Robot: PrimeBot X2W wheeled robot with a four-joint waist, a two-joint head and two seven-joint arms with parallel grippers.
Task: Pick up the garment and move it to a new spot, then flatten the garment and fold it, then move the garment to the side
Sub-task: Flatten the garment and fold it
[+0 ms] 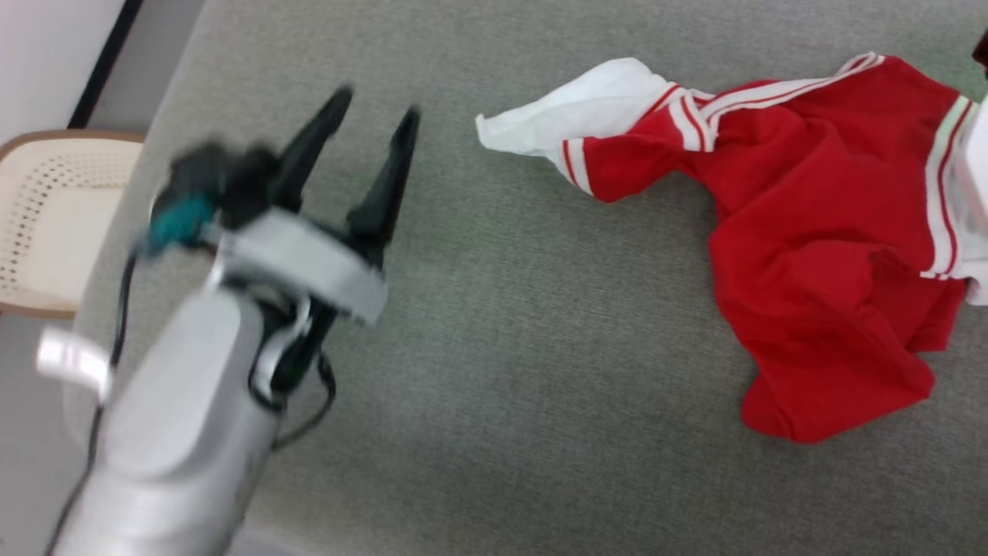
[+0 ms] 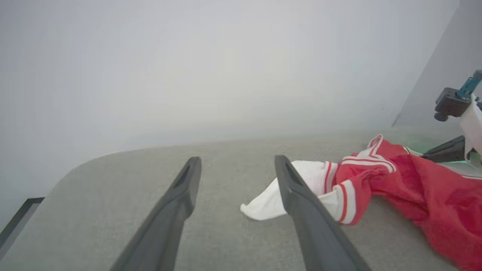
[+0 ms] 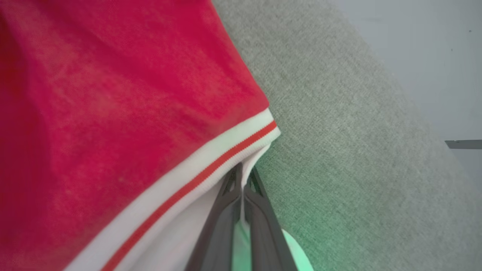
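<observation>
The left gripper [image 1: 377, 104] hangs spread and empty over the grey woven surface [image 1: 502, 347], while the right gripper [image 3: 243, 175] pinches the white edge of the crumpled garment [image 1: 810, 232] lying to the right, a pale wall [image 2: 226, 56] beyond.

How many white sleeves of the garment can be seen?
2: one sleeve lies nearest the left tool; the other sleeve is pinched in the right tool.
</observation>
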